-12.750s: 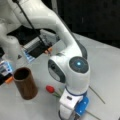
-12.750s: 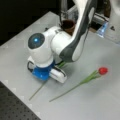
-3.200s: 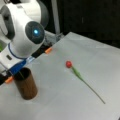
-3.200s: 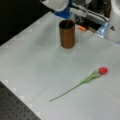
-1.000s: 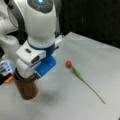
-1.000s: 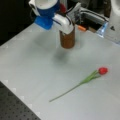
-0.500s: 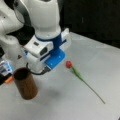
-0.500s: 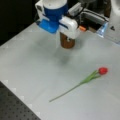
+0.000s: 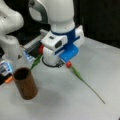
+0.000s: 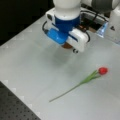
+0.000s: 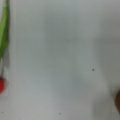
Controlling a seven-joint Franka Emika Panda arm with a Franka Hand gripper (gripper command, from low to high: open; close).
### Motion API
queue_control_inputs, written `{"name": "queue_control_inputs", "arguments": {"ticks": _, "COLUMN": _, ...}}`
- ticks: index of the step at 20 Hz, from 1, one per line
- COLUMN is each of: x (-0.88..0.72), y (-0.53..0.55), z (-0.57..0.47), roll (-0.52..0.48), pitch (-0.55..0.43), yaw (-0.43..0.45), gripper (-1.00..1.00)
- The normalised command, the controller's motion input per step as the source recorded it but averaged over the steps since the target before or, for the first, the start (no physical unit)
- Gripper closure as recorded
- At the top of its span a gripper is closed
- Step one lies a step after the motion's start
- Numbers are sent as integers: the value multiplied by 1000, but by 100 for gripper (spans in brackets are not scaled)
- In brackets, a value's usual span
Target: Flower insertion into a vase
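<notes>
Upright, vase (image 9: 25, 84) with a flower (image 10: 85, 80) in it.

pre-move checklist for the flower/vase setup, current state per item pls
1. Vase upright on the table, mouth open and one red flower in it: ok.
2. Second flower lying flat on the table, not yet in the vase: ok for pickup; red head and green stem both show.
3. Second flower apart from the vase, with bare table between them in a front view: ok.
4. Gripper empty: ok, nothing hangs below it; cannot tell if its fingers are open, hidden under the arm's white and blue wrist.
5. Wrist camera sees the flower: ok, but only at its left edge.
6. Arm above the table between vase and flower, touching neither: ok.
</notes>
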Motion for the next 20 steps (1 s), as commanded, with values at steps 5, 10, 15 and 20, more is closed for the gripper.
{"name": "queue_control_inputs", "arguments": {"ticks": 5, "x": 110, "y": 308, "z": -127, "roll": 103, "pitch": -115, "yaw": -152, "gripper": -100}}
{"name": "queue_control_inputs", "arguments": {"ticks": 10, "x": 109, "y": 212, "z": -166, "roll": 100, "pitch": -88, "yaw": -97, "gripper": -100}}
{"name": "queue_control_inputs", "arguments": {"ticks": 15, "x": 112, "y": 158, "z": -244, "roll": 45, "pitch": -19, "yaw": 14, "gripper": -100}}
{"name": "queue_control_inputs", "arguments": {"ticks": 20, "x": 85, "y": 118, "z": -166, "roll": -2, "pitch": -13, "yaw": 66, "gripper": -100}}
